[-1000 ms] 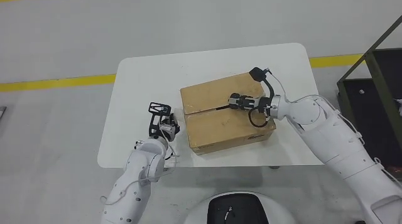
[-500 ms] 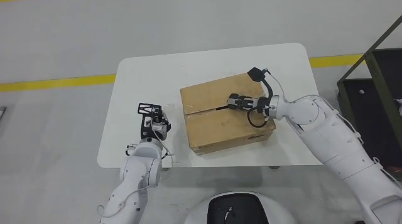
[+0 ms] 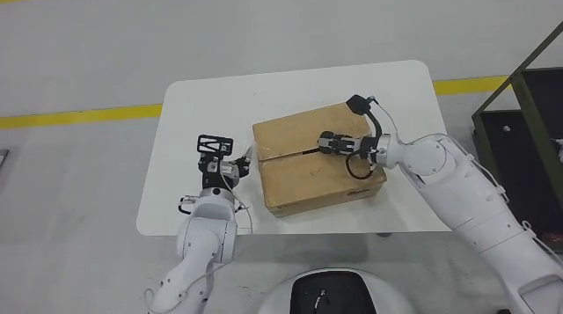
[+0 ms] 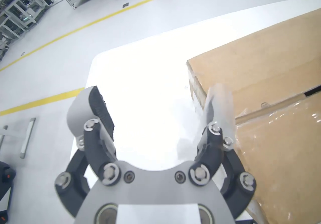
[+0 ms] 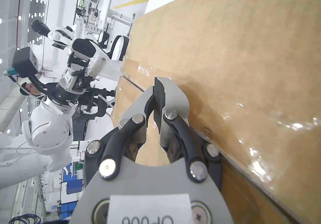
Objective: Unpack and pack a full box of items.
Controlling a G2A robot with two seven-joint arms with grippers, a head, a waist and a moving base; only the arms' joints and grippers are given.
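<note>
One brown cardboard box sits right of centre on the white tabletop, a smooth slab with rounded corners. The box is a flat-topped rectangular carton of matte board. Its two top flaps lie down and meet in a long seam across the lid. Clear glossy tape runs over the seam, wrinkled and catching the light, and a dark slit shows along part of the join.

The right gripper lies low on the lid, right at that seam. Its jaws are drawn nearly pad to pad, and I can make out nothing between them. The black ribbed pads are backed by pale grey finger shells on black links with silver bolts.

The left gripper hangs over the bare tabletop just beside the box's left end, near where the seam reaches the edge. Its jaws are spread wide and hold nothing. One finger shows a coarse black ribbed pad. The other finger stands close against the carton's end wall, and whether it touches the board cannot be told.

Beyond the tabletop, a yellow stripe crosses the pale glossy floor, and a dark metal rack stands at the right.
</note>
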